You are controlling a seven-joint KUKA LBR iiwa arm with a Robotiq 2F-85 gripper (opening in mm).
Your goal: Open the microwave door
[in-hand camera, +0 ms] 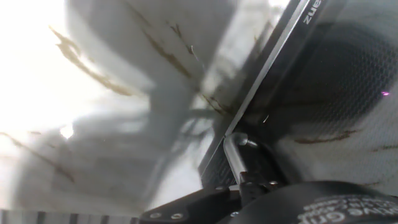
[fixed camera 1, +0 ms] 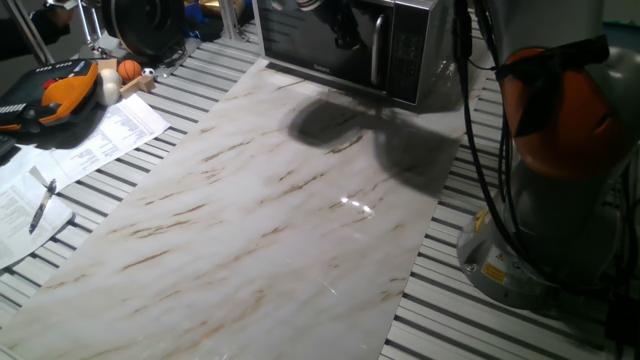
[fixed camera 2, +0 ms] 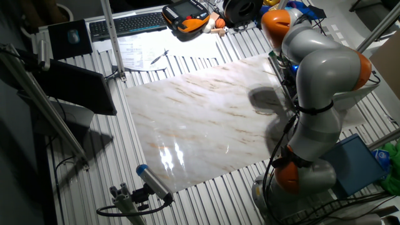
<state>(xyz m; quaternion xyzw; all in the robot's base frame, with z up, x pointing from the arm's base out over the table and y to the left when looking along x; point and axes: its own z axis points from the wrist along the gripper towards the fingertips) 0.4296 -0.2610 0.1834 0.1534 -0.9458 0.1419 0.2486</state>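
Note:
The silver microwave (fixed camera 1: pixel 432 70) stands at the far end of the marble board. Its dark glass door (fixed camera 1: pixel 300 35) looks closed, with the vertical silver handle (fixed camera 1: pixel 378 50) next to the keypad strip (fixed camera 1: pixel 406 45). My gripper (fixed camera 1: pixel 346 36) is a dark shape hanging in front of the door glass, just left of the handle. In the hand view the door's mesh window (in-hand camera: pixel 348 81) and the handle (in-hand camera: pixel 235 155) are very close, and the handle runs down to the dark gripper body (in-hand camera: pixel 298 205). The jaws do not show clearly. In the other fixed view my arm (fixed camera 2: pixel 325 69) hides the microwave.
A marble board (fixed camera 1: pixel 270 200) covers the slatted table. Papers and a pen (fixed camera 1: pixel 100 140), an orange pendant (fixed camera 1: pixel 60 95) and an orange ball (fixed camera 1: pixel 130 70) lie at the far left. The robot base (fixed camera 1: pixel 540 230) stands at the right. A keyboard (fixed camera 2: pixel 125 24) sits at the back.

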